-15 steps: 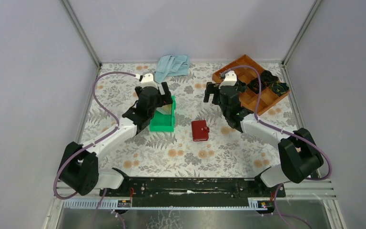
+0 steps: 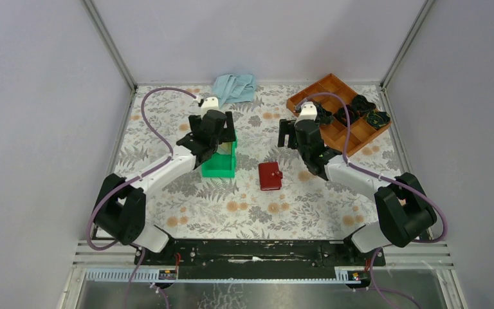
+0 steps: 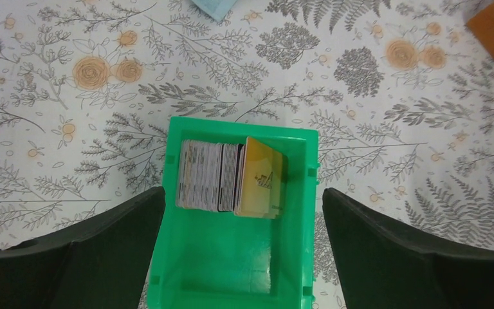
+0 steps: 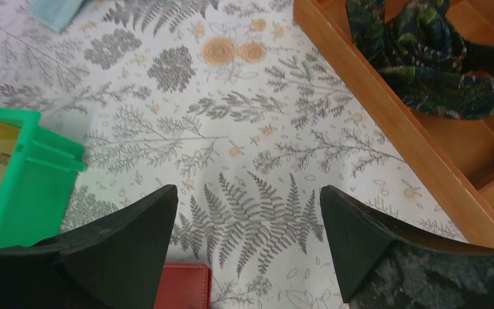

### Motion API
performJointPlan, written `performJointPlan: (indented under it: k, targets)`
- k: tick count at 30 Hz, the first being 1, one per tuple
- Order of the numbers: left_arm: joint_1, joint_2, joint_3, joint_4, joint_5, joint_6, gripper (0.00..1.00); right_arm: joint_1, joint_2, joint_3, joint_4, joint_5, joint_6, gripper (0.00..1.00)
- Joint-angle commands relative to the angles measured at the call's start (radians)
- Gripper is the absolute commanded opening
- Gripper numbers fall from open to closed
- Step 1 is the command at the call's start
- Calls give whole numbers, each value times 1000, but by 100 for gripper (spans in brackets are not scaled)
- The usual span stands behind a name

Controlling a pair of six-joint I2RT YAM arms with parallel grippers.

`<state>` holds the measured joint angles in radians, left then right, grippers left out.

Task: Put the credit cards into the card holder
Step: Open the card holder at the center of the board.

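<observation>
Left wrist view: your left tool (image 3: 243, 190) hangs wide open and empty over the green bin (image 3: 231, 264), where the credit cards (image 3: 222, 177) stand on edge in a stack. Your right tool (image 4: 249, 188), also wide and empty, hovers above the counter (image 4: 251, 116). The closed card holder (image 4: 183, 288) lies nearby, apart from the bin.

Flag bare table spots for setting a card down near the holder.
Widest bare patch: the near strip between the holder and the base rail. Also bare: back centre, between the cloth, bin and tray. Crowded: over the bin, where the left gripper hangs; the right arm covers the gap between holder and tray.
</observation>
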<state>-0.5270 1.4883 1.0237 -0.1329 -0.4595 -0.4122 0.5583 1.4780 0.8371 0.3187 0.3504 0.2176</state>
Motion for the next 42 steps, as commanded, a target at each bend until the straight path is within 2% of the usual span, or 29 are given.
performJointPlan:
  k: [1,10,12,16,26,32,42]
  targets:
    - [-20,17,50,-76,-63,38,100,1,-19,32,-94,-15,12,88]
    - [-169,-80,60,-129,-126,28,98,3,-50,-64,-142,-116,77,79]
    - [-234,-101,53,-146,-137,4,94,4,-59,-95,-130,-135,91,76]
    - [-391,-132,21,-167,-186,-73,92,3,-69,-144,-80,-213,116,72]
    - [-678,26,-30,-186,-342,-308,89,3,-49,-178,-18,-351,169,69]
    - [-739,127,0,-247,-411,-401,89,3,-77,-198,-34,-387,154,69]
    - [-745,147,-38,-243,-442,-468,90,63,-26,-164,-70,-349,143,72]
